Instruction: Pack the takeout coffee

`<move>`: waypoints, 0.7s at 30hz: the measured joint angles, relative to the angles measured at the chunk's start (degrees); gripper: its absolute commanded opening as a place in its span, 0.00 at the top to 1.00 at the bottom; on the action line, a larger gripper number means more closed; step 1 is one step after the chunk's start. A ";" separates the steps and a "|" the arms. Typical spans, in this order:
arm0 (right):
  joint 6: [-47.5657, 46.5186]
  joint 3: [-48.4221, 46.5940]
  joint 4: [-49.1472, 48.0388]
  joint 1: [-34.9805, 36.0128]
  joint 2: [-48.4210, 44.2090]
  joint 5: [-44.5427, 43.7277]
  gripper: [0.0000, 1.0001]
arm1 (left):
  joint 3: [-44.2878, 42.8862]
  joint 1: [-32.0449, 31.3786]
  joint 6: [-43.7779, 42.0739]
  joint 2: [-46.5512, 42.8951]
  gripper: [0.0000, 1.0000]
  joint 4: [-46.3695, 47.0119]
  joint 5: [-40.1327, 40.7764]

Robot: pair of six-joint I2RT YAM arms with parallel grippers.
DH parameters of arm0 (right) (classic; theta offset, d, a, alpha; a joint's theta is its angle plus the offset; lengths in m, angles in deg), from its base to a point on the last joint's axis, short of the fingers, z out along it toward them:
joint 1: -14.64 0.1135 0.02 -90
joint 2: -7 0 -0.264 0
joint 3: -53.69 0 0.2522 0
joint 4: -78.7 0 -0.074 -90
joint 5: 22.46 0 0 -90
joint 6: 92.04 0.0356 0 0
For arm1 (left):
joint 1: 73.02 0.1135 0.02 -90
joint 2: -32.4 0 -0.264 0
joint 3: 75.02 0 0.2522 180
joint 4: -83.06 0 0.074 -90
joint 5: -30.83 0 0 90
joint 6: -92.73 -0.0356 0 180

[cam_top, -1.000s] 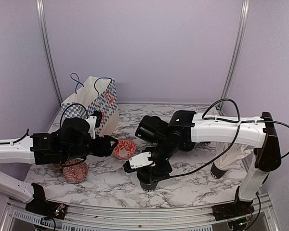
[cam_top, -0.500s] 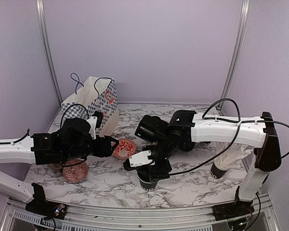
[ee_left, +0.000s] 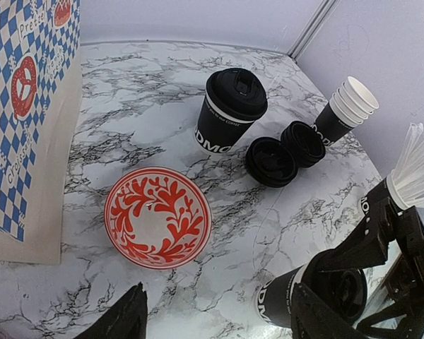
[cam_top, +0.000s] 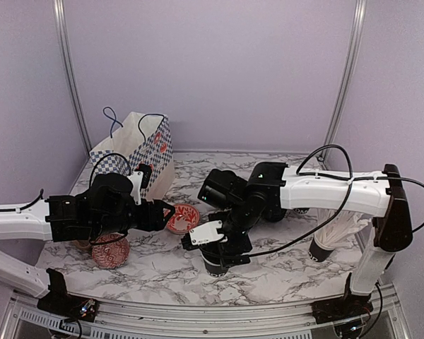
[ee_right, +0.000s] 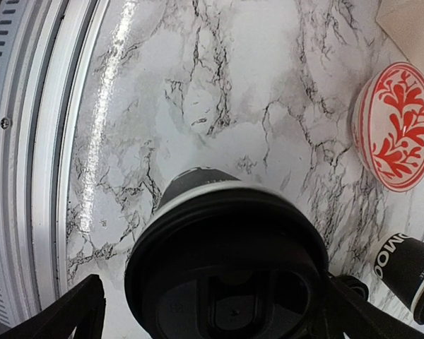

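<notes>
- R gripper (ee_right: 212,289): jaws spread wide now, clearly wider vs a sec ago. They stand either side of the near cup (ee_left: 277,305) and aren't clamped on it.
- R fingers (ee_right: 53,318): open gap on one side of the cup. The other finger is v. close to the lid, and I can't tell if it's touching (view cropped).
- Near cup: upright on the tabletop (ee_right: 219,85), near the front edge, black lid on top. It has shifted slightly toward the back over the last sec while the jaws widened.
- Read: looks like a let-go after a lid press or set-down, though it could be an opening for a fresh grab. Either way the cup is capped but not packed.
- L gripper (ee_left: 215,304): jaws wide, nothing between them, same as a sec ago. It hangs just beside the red bowl (ee_left: 157,217), which sits rim-up between the bag and the R arm.
- Second cup (ee_left: 230,113): lid on, upright, further back on the tabletop and well apart from both grippers.
- Bag (cam_top: 138,145): stands open at the back-left corner. No cup is visible inside from here, so packing seems not yet started.
- Loose lids (ee_left: 272,161) lie just beside the second cup and aren't needed for these two.
- Next, prob.: re-grip the near cup by its body, lift it and carry it left to the bag. Risk is clipping the red bowl or the L arm on the way.
</notes>
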 measured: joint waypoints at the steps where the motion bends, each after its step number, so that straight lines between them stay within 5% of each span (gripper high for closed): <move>1: -0.02 0.00 -0.02 0.00 0.00 0.02 0.01 | 0.00 0.00 0.02 0.00 0.30 0.00 -0.02; 21: 0.15 -2.36 -0.52 -2.05 -0.33 1.40 0.01 | 0.35 0.00 4.20 3.15 0.30 0.28 -4.20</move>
